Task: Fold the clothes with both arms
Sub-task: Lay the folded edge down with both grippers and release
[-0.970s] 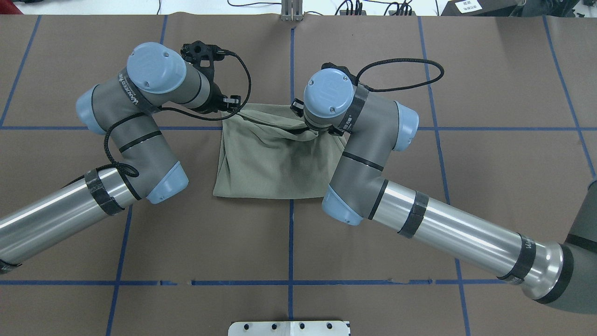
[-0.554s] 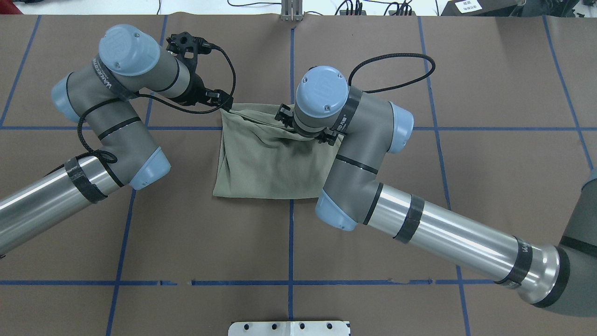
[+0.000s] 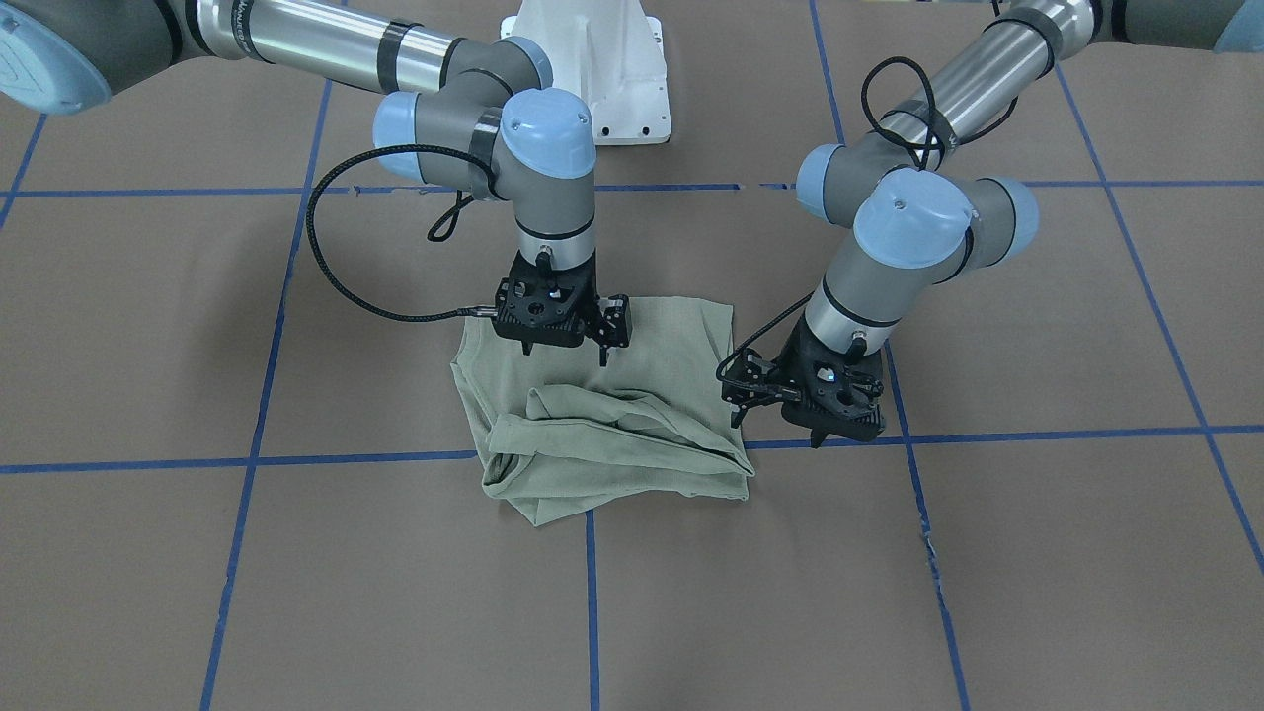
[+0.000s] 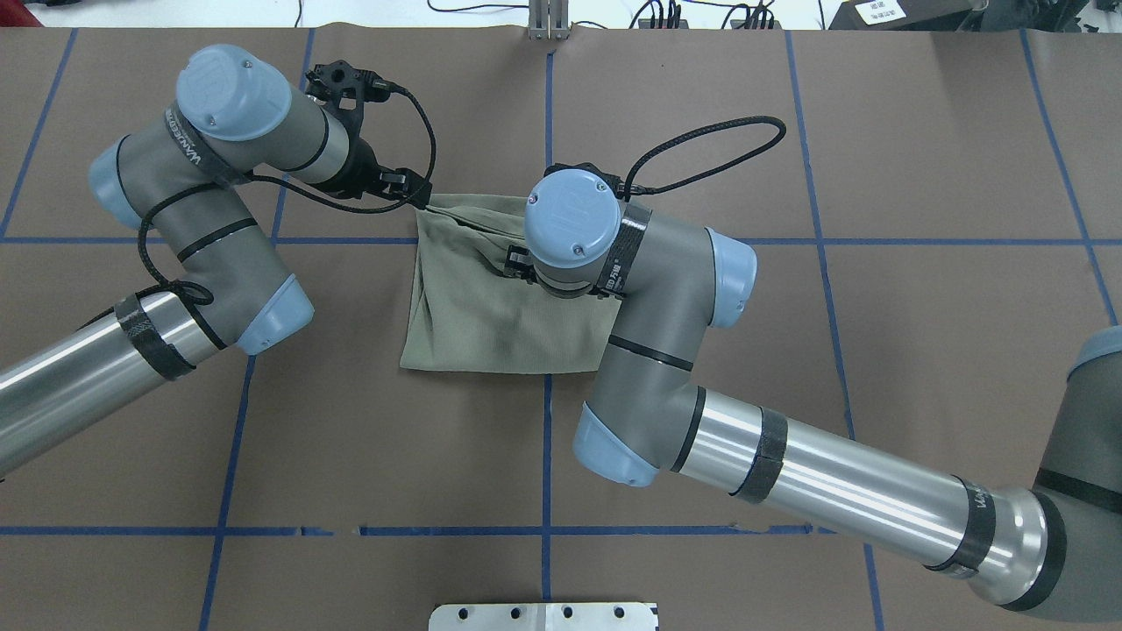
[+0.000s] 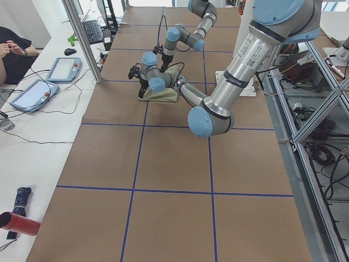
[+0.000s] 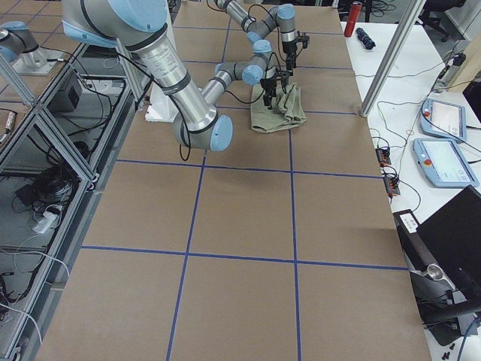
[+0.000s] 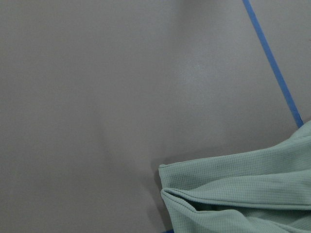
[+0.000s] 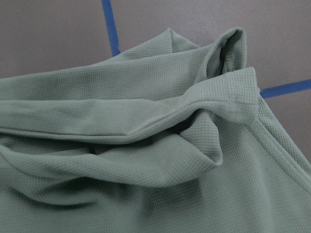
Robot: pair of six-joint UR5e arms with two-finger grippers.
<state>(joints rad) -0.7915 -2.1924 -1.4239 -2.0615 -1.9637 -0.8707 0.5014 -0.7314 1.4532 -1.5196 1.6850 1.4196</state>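
Two arms bend over one sage-green knit shirt [image 3: 612, 434], which lies folded into a rough rectangle at the middle of the brown surface [image 3: 296, 592], over a crossing of the blue tape lines [image 3: 346, 458]. In the front-facing view the right gripper [image 3: 566, 354] hangs straight down just above the half of the shirt nearer to the robot's base; its fingers [image 3: 603, 354] stand apart and hold nothing. The left gripper [image 3: 777, 427] is tilted, low over the surface just beside the shirt's edge, and its fingers [image 3: 816, 436] also look spread, with no cloth between them. The shirt's edge on the operators' side is a thick roll of loose folds, and the white pedestal [image 3: 602, 69] stands behind the arms. From overhead, the shirt is flat and smooth at the near side and creased at the far side. The right wrist covers its far right part, and the tip of the left gripper comes to the far left corner; if it touches there, I cannot tell. In the left side view the shirt is small and far, under both wrists, and a person's arm [image 5: 12, 48] shows at the edge, near two tablet-like pendants [image 5: 62, 69]. The right side view shows the shirt again under the two wrists. The left wrist camera sees only a layered corner of the shirt at the lower right, the rest being bare surface with one tape line. The right wrist camera is filled with rumpled folds and a stitched hem.
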